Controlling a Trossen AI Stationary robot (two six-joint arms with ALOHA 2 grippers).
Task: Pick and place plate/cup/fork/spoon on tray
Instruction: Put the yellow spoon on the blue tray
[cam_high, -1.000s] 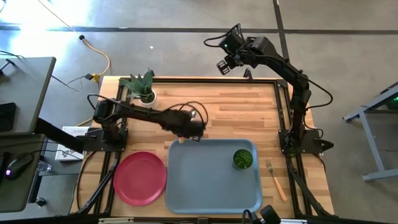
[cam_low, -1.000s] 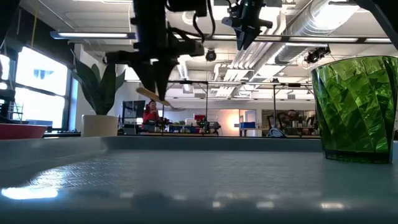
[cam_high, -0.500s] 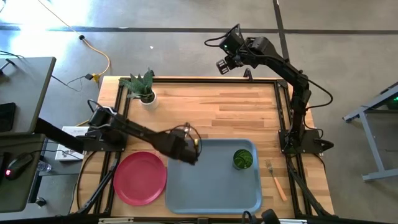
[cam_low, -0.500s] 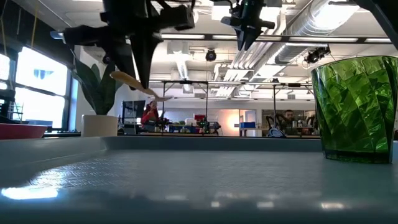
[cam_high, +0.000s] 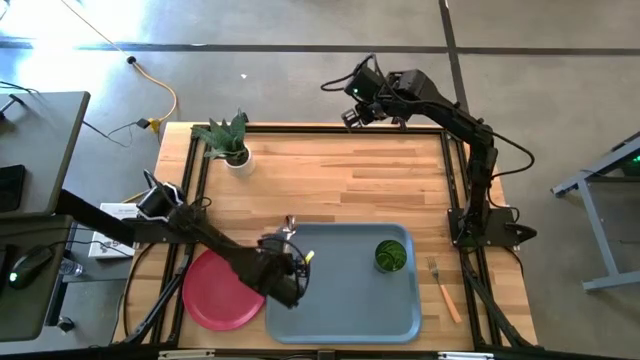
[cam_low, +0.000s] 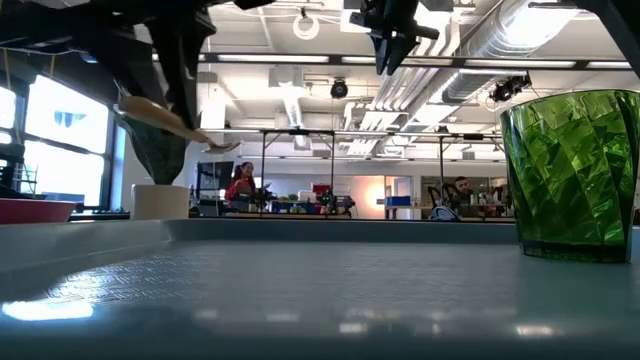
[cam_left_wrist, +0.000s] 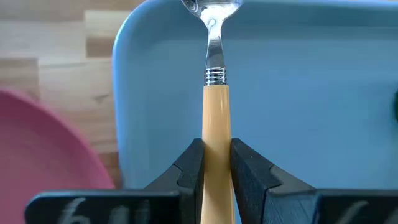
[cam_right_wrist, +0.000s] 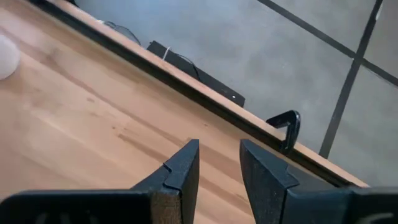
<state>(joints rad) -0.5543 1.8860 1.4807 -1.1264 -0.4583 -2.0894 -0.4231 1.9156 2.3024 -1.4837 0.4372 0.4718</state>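
One item sits on the tray (cam_high: 345, 300) already, the cup (cam_high: 391, 255) near its far right corner; from above you see the left end effector (cam_high: 290, 268) has travelled from the worktop (cam_high: 340, 175) behind the tray to the tray's left edge, beside the plate (cam_high: 215, 290), while the fork (cam_high: 440, 285) lies on the wood right of the tray and the right end effector (cam_high: 355, 112) hangs over the far edge, idle. Low down, the spoon (cam_low: 175, 118) rides tilted in the air, clear of the tray floor, having slid leftward; the cup stands at right. Through the left wrist, the fingers (cam_left_wrist: 189, 168) pinch the spoon's orange handle with its bowl at the tray's far rim, so you still need to bring it further over the tray before release. Through the right wrist, those fingers (cam_right_wrist: 183, 168) stand apart, holding nothing.
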